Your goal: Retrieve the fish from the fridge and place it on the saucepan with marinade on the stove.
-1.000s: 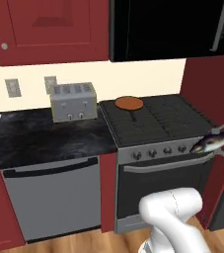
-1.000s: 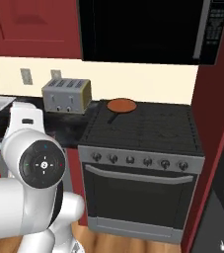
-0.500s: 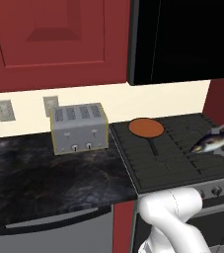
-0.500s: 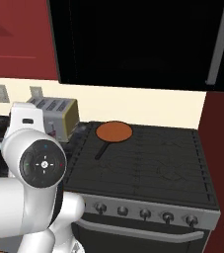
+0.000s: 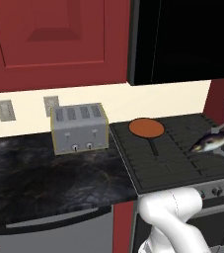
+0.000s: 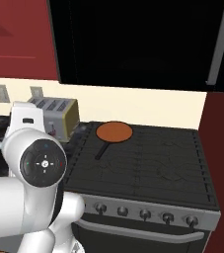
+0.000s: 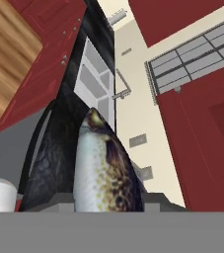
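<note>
Fish [image 7: 106,168] is filling the lower middle of the hand view, its speckled body rising from between the fingers, which are pinching it at the near end. In the left base view the fish [image 5: 209,142] is hanging in the air over the right side of the stove [image 5: 182,158], head toward the saucepan with marinade [image 5: 146,129], tail running off toward the white hand at the frame's right edge. Compared with a second ago, the base is sitting nearer the range: the stove top and the silver toaster [image 5: 80,128] are looming larger and lower in both base views, and the oven door seen a second ago is now mostly out of frame. The fish is keeping the same place beside the hand.

Farther back, the saucepan with marinade [image 6: 113,132] is resting on the rear left grate of the stove [image 6: 153,163], its black handle pointing toward the front. The toaster is standing on the dark marbled counter [image 5: 44,173] just left of the stove. Behind them a cream wall with two outlets is running under red cabinets [image 5: 54,39].
</note>
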